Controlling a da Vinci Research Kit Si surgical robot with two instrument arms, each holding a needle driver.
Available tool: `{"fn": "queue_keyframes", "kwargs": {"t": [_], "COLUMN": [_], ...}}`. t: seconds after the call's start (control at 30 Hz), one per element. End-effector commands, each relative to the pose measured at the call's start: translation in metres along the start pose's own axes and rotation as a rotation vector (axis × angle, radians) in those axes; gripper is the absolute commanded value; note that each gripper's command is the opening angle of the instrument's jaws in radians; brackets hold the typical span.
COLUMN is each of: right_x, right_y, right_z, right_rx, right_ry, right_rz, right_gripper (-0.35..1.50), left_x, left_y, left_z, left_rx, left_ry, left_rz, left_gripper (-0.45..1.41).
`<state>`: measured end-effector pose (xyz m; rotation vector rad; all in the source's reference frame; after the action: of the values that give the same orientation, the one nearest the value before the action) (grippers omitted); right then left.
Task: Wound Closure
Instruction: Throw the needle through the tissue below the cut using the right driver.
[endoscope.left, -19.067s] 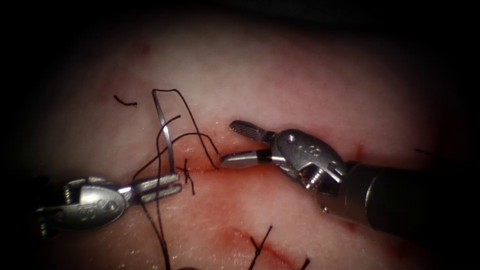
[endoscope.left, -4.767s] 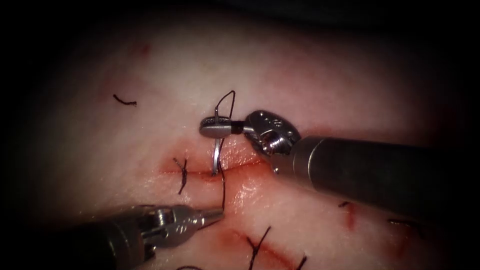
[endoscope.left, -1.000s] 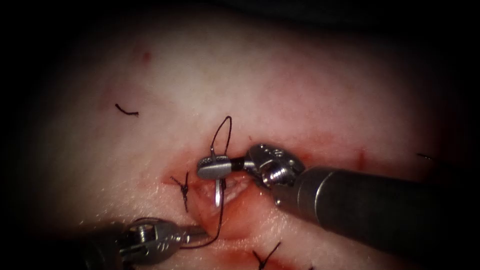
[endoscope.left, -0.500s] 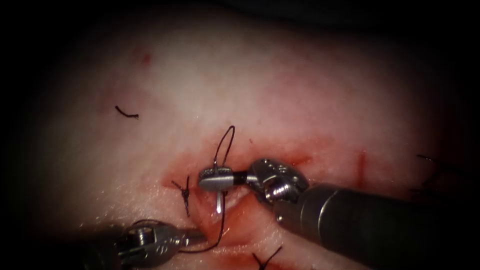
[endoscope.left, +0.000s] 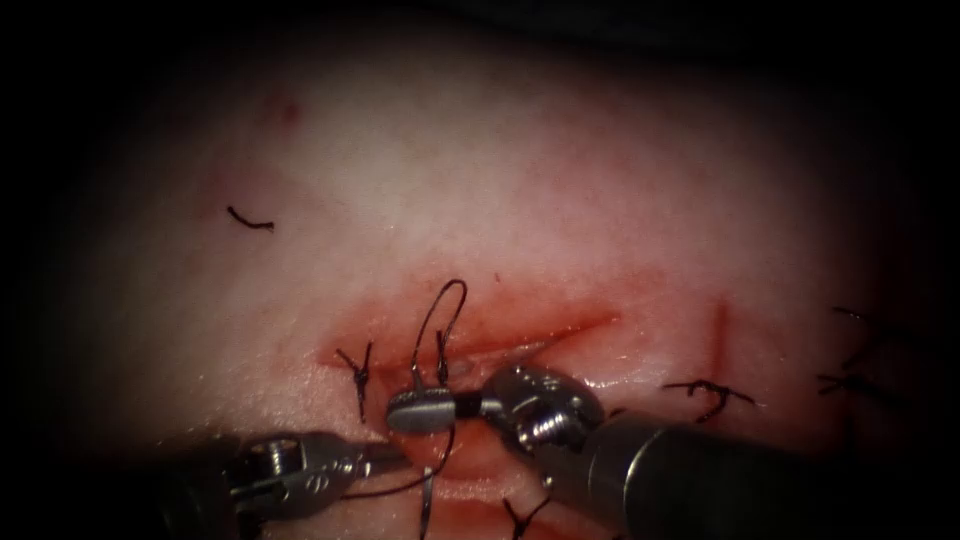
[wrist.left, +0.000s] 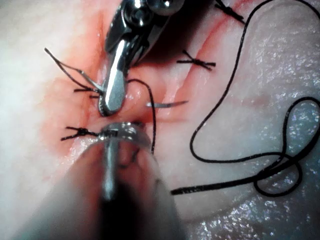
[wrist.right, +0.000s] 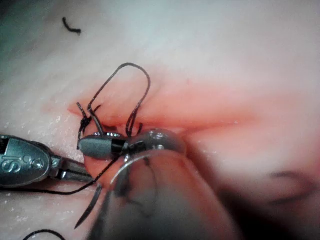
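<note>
Gripping needle (endoscope.left: 417, 377) near its thread end, right tool (endoscope.left: 422, 410) has jaws clamped, lying across cut (endoscope.left: 520, 335) in tissue (endoscope.left: 560, 190). Needle body passes under near lip of cut; tip (endoscope.left: 425, 500) emerges from tissue on near side, below jaws. Thread (endoscope.left: 445, 310) loops up from needle's tail above cut. Left tool (endoscope.left: 385, 458) rests at near lip, left of needle tip; jaws appear closed on tissue edge. Tied stitch (endoscope.left: 358, 370) sits left of needle. Red fluid (endoscope.left: 500, 320) lines cut.
</note>
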<state>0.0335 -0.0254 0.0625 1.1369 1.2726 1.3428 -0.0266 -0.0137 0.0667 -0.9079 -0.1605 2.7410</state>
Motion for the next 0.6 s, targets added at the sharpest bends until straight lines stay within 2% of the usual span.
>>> {"fn": "queue_keyframes", "kwargs": {"t": [0.03,0.07,0.13,0.3,0.43,0.5,0.6], "right_x": [0.0013,0.0027,0.0045,0.0071,0.0075,0.0073,0.0077], "right_y": [0.0008,0.0010,0.0013,0.0018,0.0022,0.0019,0.0016], "right_z": [0.0011,0.0011,0.0007,-0.0010,-0.0023,-0.0030,-0.0035], "right_rx": [0.019,0.049,0.083,0.093,0.111,0.121,0.132], "right_ry": [0.028,0.048,0.100,0.105,0.076,0.021,-0.006], "right_rz": [0.006,0.016,0.031,0.016,0.016,0.014,0.019], "right_gripper": [1.14,1.25,1.26,1.25,1.14,1.04,1.04], "left_x": [0.0003,0.0005,0.0009,0.0015,0.0020,0.0025,0.0029], "left_y": [-0.0001,0.0000,-0.0003,-0.0030,-0.0042,-0.0045,-0.0046], "left_z": [0.0006,0.0002,-0.0006,-0.0022,-0.0020,-0.0014,-0.0006], "left_rx": [0.001,-0.006,0.009,0.056,0.074,0.085,0.078], "left_ry": [0.001,0.001,0.029,0.111,0.158,0.202,0.220], "left_rz": [0.001,0.000,-0.014,0.063,0.163,0.218,0.256], "left_gripper": [-0.45,-0.45,-0.45,-0.45,-0.45,-0.42,-0.40]}}
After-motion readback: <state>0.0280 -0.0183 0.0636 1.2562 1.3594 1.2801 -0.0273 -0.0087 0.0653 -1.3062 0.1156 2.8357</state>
